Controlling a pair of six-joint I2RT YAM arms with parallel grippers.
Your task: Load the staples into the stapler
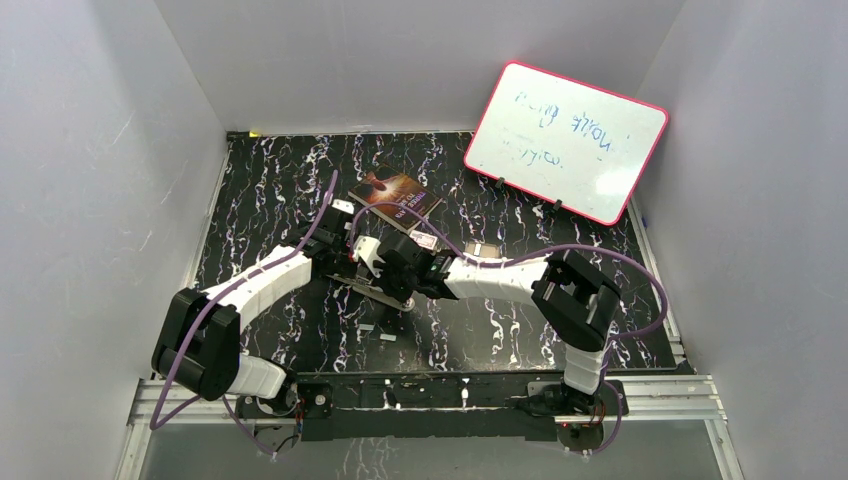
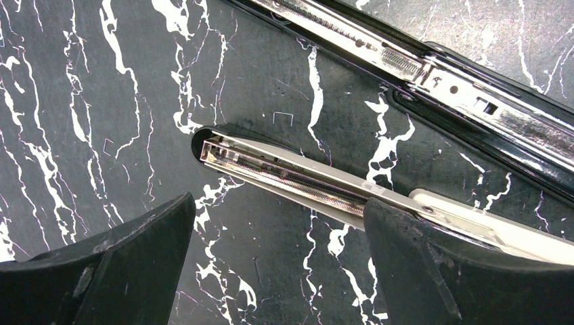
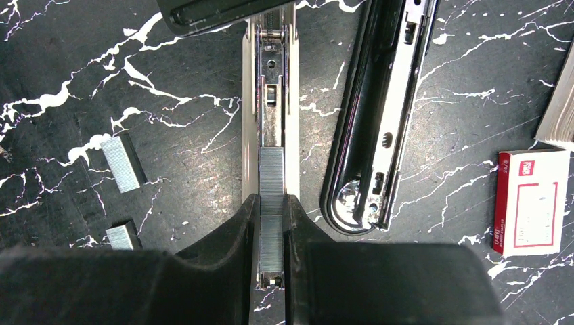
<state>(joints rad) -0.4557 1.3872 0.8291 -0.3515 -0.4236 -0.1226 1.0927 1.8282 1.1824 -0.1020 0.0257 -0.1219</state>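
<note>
Pinching the staples by their long sides, right jaws are clamping; strip's looking light, brittle. Left jaws gaping.

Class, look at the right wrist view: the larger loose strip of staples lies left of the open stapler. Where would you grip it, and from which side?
Probably pinch the larger loose strip of staples across its two long sides, mid-length, from straight above. It lies on the table, apart from the smaller strip and the stapler, leaving room either side; it sits angled, so turn the wrist.
</note>
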